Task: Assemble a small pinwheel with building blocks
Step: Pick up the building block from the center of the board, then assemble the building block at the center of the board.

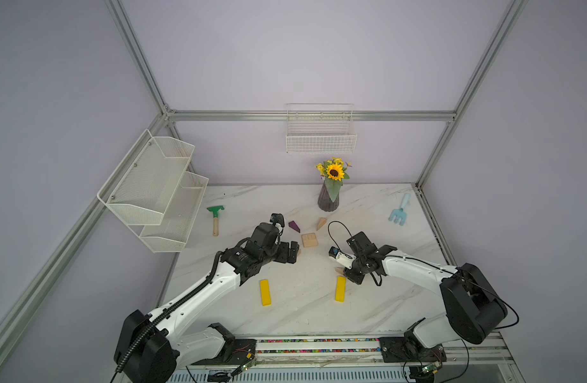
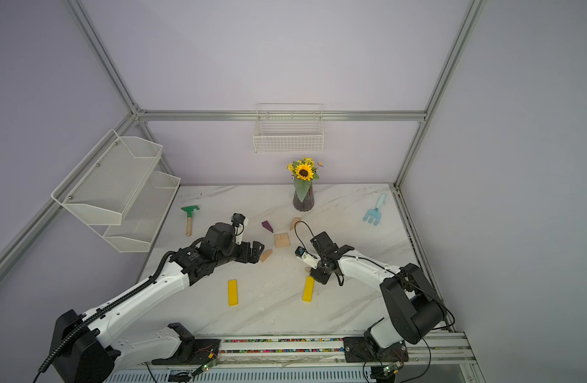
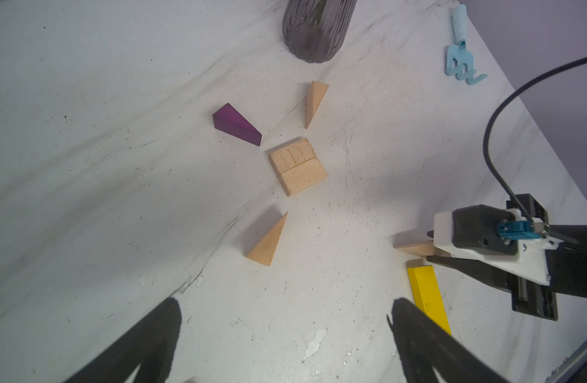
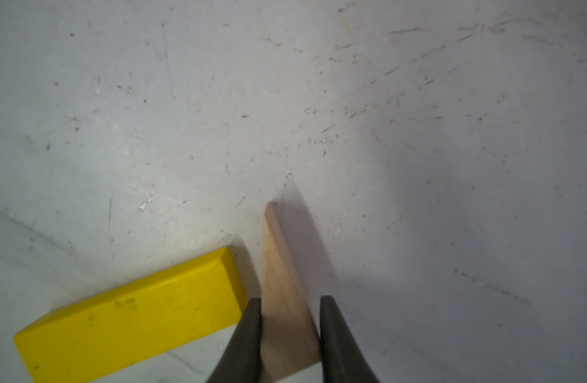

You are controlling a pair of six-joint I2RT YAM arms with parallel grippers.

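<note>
The pinwheel (image 1: 309, 240) is lying only partly built in the middle of the marble table (image 1: 385, 298). Its square hub (image 3: 298, 166) is looking done: two plain rectangular blocks are sitting flush against each other. Three blades are lying loosely around it, each near a corner but apart from it. They are the purple wedge (image 3: 237, 124), the far wood wedge (image 3: 313, 102) and the near wood wedge (image 3: 268, 240). None is touching the hub, so they are probably waiting to be pushed in.

The fourth wood wedge (image 4: 278, 258) is lying well away from the hub, just beside one yellow bar (image 4: 129, 318). The right gripper (image 4: 290, 298) is clamping it, a finger pressing on each flat side, and it appears to be resting on the table.

The left gripper (image 3: 285, 305) is hanging near the near wood wedge with its fingers (image 3: 166, 325) spread wide and nothing between them.

The stick is not started. The other yellow bar (image 1: 265, 292) is lying apart from the first, and both are well short of the hub.

Further out, the sunflower vase (image 1: 328, 199), green toy hoe (image 1: 215, 215) and blue toy rake (image 1: 398, 212) are standing clear of the work.
</note>
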